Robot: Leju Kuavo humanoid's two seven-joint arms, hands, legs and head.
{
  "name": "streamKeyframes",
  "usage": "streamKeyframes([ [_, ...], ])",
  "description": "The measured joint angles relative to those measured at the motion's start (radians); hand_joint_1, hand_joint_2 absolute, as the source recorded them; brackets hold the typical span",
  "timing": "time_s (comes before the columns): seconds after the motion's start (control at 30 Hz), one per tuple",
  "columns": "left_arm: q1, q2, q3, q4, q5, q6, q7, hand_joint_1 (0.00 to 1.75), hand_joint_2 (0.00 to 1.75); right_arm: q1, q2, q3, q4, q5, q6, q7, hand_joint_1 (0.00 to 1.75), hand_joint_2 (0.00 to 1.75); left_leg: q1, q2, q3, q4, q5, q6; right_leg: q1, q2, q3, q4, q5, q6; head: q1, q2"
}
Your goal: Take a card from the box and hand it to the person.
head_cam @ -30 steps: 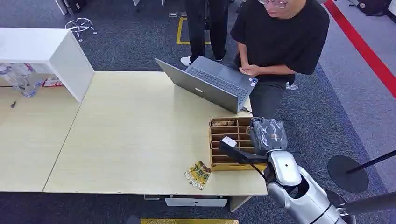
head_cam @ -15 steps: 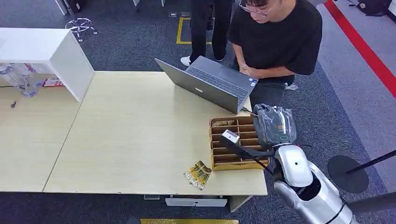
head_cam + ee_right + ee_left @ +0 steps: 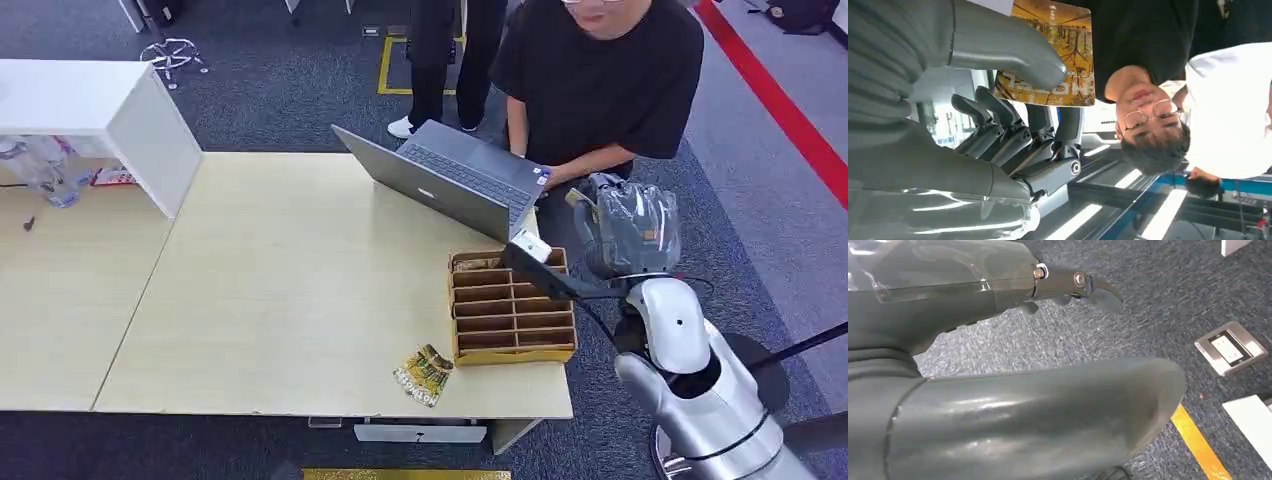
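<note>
In the head view a clear wrap hides the right hand, so its grip cannot be read there. In the right wrist view the thumb covers part of the card, whose top the frame cuts. The person is cropped at the head. The left hand is cut off by the frame edges.

High head view down; close, turned wrist views.

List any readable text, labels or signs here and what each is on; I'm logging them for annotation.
card in the right hand: pale lettering, upside down, too blurred to read.
cards on the table: print too small to read.
red-and-white label by the white box: too small to read.
No other text.
</note>
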Motion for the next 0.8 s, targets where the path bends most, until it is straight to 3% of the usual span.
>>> streamKeyframes([
  [0.27,-0.010,0.000,0.000,0.000,-0.015,-0.009,0.012,0.00,0.00,-0.031,-0.011,-0.019,0.112,0.003,-0.023,-0.014,1.66,1.75,0.000,0.000,0.000,0.000,0.000,0.000,0.000,0.000,0.000,0.000,0.000,0.000,0.000,0.000],
  [0.43,-0.014,-0.001,0.000,0.000,-0.019,-0.010,0.013,0.00,0.00,-0.041,-0.026,-0.018,0.161,0.076,-0.012,-0.018,1.62,1.75,0.000,0.000,-0.001,0.000,0.000,0.000,0.000,0.000,0.000,0.000,0.000,0.000,0.000,0.000],
  [0.8,-0.020,-0.002,0.000,0.000,-0.021,-0.012,0.012,0.00,0.00,-0.045,-0.031,-0.016,0.223,0.092,-0.001,-0.025,1.57,1.75,0.000,0.000,-0.001,0.000,0.000,0.000,0.000,0.000,0.000,0.000,0.000,0.000,0.000,0.000],
])
